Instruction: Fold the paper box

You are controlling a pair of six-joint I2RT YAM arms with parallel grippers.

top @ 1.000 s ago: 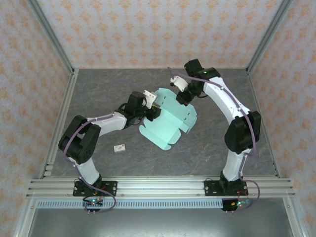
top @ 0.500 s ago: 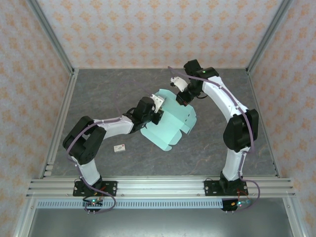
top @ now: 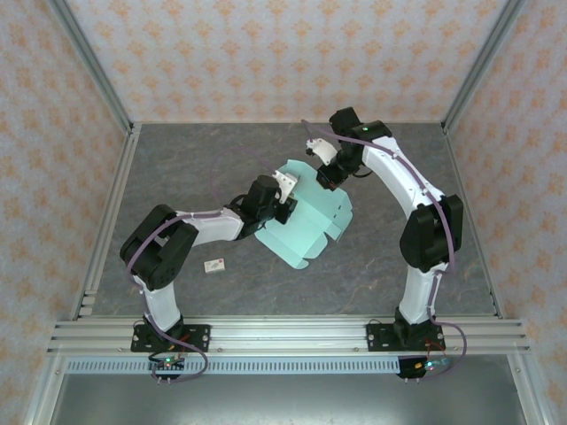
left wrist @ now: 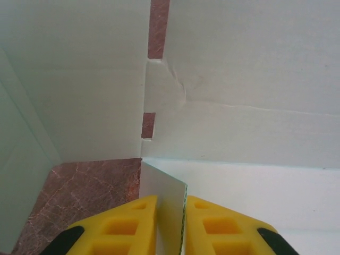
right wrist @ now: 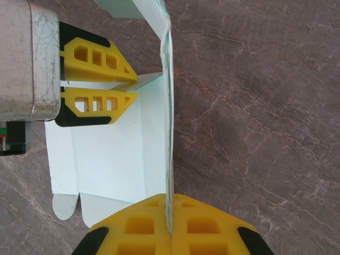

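The paper box (top: 306, 217) is a pale mint die-cut sheet, partly folded, in the middle of the table. My left gripper (top: 285, 197) is at its left edge. In the left wrist view a small upright flap (left wrist: 164, 196) stands pinched between the yellow fingers (left wrist: 127, 226), with creased panels (left wrist: 239, 69) beyond. My right gripper (top: 330, 177) is at the sheet's far right corner, shut on an upright panel (right wrist: 169, 106) that I see edge-on. From the right wrist the left gripper (right wrist: 133, 85) is across the flat panel (right wrist: 106, 154).
A tiny white tag (top: 213, 264) lies on the grey marbled table (top: 177, 159) near the left arm's elbow. Aluminium rails (top: 111, 212) and patterned walls bound the table on three sides.
My left gripper has moved right and a little nearer along the sheet's left edge, and the sheet's left part has shifted with it. The right arm has barely moved.
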